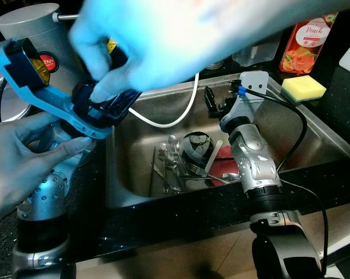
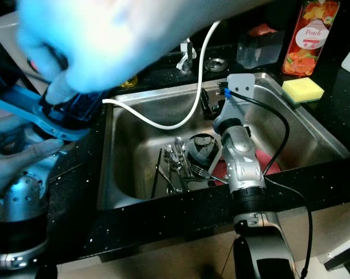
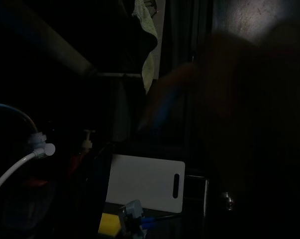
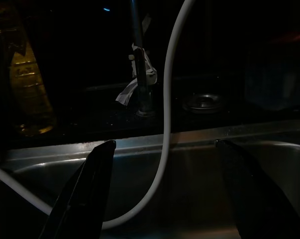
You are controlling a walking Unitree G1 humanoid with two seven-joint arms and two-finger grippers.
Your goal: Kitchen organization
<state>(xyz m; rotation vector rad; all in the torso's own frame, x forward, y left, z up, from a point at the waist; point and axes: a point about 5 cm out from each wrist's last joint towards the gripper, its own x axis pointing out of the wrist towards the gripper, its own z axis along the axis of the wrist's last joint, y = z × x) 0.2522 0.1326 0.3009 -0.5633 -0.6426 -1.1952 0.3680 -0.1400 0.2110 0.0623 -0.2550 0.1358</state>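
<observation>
Blurred bare hands (image 1: 134,43) of a person, upper left, work on the left tool (image 1: 99,107), state unclear. Right tool (image 4: 162,194), fingers spread, hangs over the steel sink (image 1: 314,125); cutlery (image 1: 169,165) lies below-left.

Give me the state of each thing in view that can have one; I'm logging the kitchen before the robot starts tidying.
Right gripper: open, empty, held over the sink.
Left gripper: covered by a person's bare hands; fingers hidden.
Sink: holding dirty cutlery and a red plate.
White hose: drooping into the sink.
Yellow sponge: lying flat on the counter by the sink's corner.
Peach bottle: upright behind the sink.
</observation>
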